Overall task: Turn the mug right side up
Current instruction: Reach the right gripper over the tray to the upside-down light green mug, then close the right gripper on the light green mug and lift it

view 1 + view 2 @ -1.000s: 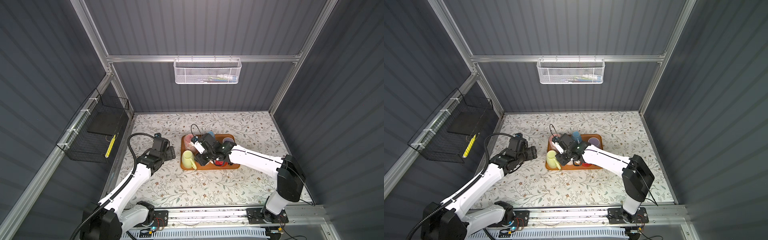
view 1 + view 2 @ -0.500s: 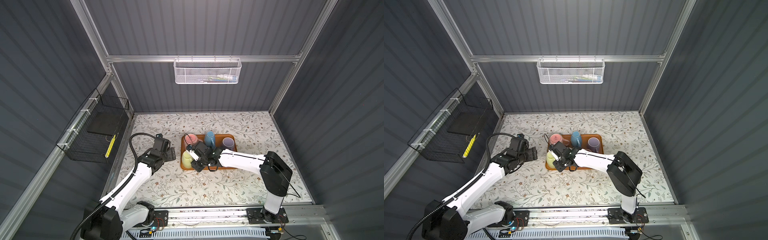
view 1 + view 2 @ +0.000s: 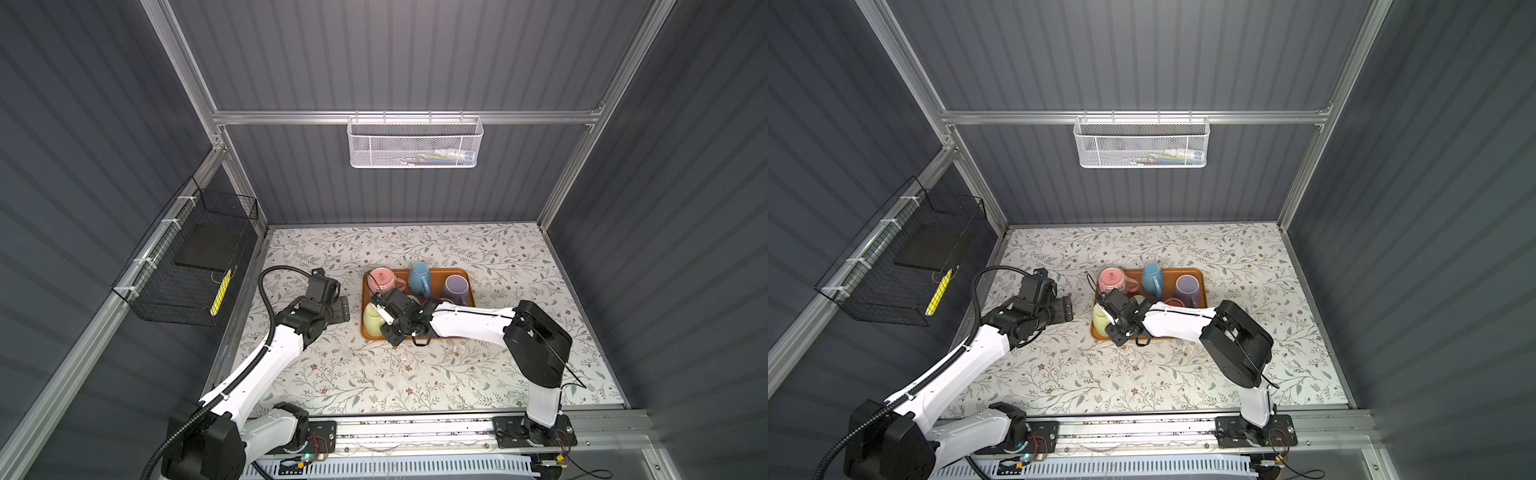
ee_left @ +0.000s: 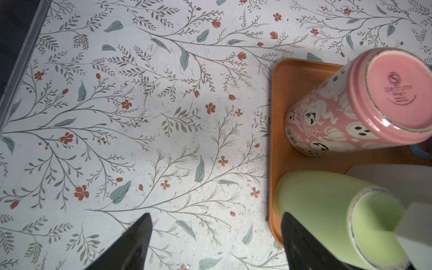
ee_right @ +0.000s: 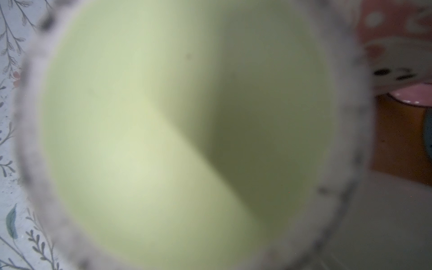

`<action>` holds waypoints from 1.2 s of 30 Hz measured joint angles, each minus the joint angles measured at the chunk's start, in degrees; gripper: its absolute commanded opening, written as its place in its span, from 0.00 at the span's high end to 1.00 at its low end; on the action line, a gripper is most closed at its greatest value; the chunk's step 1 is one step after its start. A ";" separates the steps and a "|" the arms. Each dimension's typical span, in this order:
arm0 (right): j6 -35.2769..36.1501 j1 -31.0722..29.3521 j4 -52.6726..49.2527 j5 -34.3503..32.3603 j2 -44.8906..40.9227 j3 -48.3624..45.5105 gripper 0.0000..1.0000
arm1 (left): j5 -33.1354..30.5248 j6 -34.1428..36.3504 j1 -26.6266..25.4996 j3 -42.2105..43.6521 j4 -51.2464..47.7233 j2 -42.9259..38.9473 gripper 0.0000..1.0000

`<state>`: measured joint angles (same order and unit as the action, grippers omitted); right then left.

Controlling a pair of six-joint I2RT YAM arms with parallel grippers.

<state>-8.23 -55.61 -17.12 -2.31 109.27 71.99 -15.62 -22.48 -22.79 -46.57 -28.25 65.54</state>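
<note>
A pale green mug stands upside down in the front left corner of the orange tray. In the left wrist view its base faces up. My right gripper is pressed against this mug from the right, below the height of its base. The right wrist view is filled by the blurred green mug, and no fingers show there. My left gripper hangs open over the bare table just left of the tray, with nothing between its fingers; in a top view the left gripper is level with the green mug.
A pink ghost-patterned mug stands upside down at the tray's back left corner. A blue mug and a purple mug fill the back row. The right arm lies across the tray's front. A black wire basket hangs on the left wall.
My right gripper has come down beside the green mug. The left arm has barely moved.
</note>
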 measured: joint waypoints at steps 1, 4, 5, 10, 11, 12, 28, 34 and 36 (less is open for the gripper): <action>0.00 -0.04 0.11 -0.07 0.00 0.00 0.59 | 0.00 0.00 0.00 0.00 0.00 0.15 0.13; -0.20 -0.15 0.44 -0.11 0.07 0.00 0.61 | 0.02 0.00 0.00 0.00 0.00 0.42 0.13; -0.24 -0.17 0.52 -0.11 0.17 0.00 0.62 | 0.02 0.00 0.00 0.00 0.02 0.44 0.13; -0.39 -0.26 0.87 -0.11 1.95 0.02 0.64 | 0.02 0.00 0.28 0.00 0.00 0.44 0.13; -0.35 -0.26 0.85 -0.13 2.40 0.02 0.64 | 0.00 0.00 0.28 0.00 0.02 0.44 0.13; -0.37 -0.26 1.25 -0.33 2.60 0.04 0.64 | 0.02 0.00 0.28 0.00 0.00 0.44 0.13; -0.83 -0.44 0.98 -2.67 2.40 0.15 0.89 | 0.02 0.00 0.37 0.02 0.00 0.26 0.13; -0.81 -0.44 0.28 -3.30 2.40 0.59 0.95 | 0.02 0.00 0.37 0.02 0.02 0.20 0.13; -0.83 -0.44 -0.15 -3.43 2.40 0.81 0.97 | 0.02 0.00 0.37 0.04 0.02 0.15 0.13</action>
<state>-9.06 -56.05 -17.28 -5.74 111.68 72.79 -15.59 -22.48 -22.41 -46.52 -28.23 65.69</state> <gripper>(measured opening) 0.156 0.867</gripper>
